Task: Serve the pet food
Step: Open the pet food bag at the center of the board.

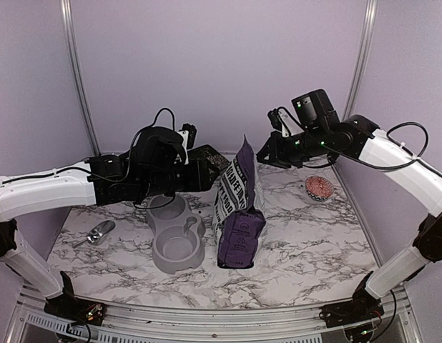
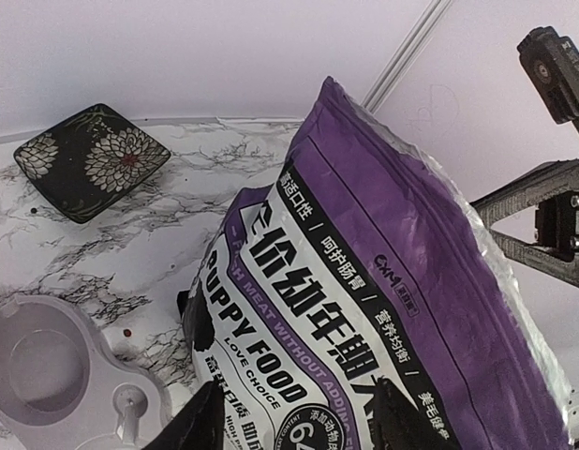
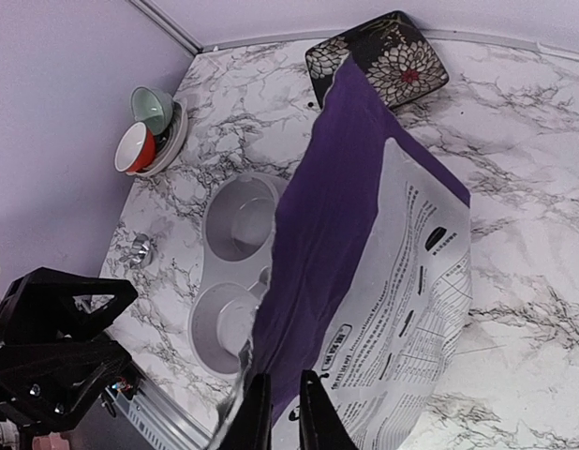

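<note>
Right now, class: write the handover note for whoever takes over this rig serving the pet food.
left gripper: jaws apart at the front of the bag; grip unclear.
right gripper: nearly closed just right of the bag's top edge.
The bag stands beside the grey double bowl; scoop lies untouched, far left.
Done: nothing served; both basins empty.
Left: get kibble from bag into a basin.

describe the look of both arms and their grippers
The left arm and right arm have white tubular links joined by black joint housings. Loose black cables loop over them, and small green lights glow on the right one. The left gripper and right gripper have black, angular fingers.
</note>
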